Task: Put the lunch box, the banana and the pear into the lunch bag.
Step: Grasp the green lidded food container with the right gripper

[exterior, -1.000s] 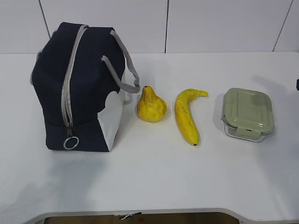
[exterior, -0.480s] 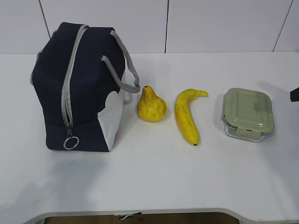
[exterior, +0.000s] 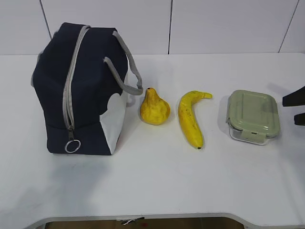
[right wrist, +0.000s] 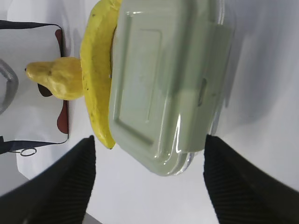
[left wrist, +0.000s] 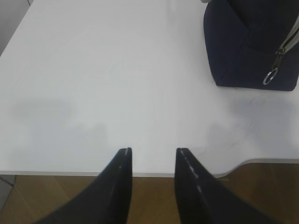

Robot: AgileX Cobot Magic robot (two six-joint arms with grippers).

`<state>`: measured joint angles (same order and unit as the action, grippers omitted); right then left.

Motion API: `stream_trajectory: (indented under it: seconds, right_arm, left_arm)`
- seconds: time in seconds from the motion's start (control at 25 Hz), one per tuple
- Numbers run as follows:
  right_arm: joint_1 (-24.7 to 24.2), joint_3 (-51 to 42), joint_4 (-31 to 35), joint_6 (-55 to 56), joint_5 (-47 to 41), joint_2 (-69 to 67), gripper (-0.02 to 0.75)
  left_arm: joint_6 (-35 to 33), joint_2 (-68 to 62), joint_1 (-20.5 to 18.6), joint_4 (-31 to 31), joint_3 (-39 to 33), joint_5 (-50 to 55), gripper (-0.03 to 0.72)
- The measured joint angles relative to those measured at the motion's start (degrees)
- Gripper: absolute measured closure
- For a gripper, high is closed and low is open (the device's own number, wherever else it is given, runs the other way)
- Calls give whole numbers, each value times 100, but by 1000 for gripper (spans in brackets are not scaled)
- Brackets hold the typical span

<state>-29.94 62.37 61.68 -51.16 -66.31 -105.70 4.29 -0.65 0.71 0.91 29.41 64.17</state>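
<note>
Fruit and containers sit in a row on the white tabletop (exterior: 157, 186): at the left a large boxy navy-blue fabric lunch bag (exterior: 83, 88) with a grey zipper and metal ring pull (exterior: 72, 146), zipped shut, then a small bumpy yellow pear (exterior: 154, 108) just beside the bag's white end panel, a curved yellow banana (exterior: 190, 121) with brown specks, and a clear rectangular lunch box (exterior: 252, 116) with a pale sage-green lid. All three items lie outside the bag, apart from one another. The right gripper (right wrist: 149, 161) shows at the right edge of the exterior view, its black fingers (right wrist: 70, 179) spread wide just to the right of the lunch box without touching it. The left gripper (left wrist: 153, 156) hangs over bare table near the front edge, partly parted and holding nothing.
</note>
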Motion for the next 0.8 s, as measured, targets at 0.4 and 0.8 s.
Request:
stream_trajectory:
  seconds: [0.4,0.8]
  right_arm:
    - [0,13,838,-741,144,-832,183]
    - [152,25,1521,-1421,200,-1277,184]
  left_arm:
    - [0,0,0,-25,0,0,452]
    - [0,0,13,-49,0,0,452]
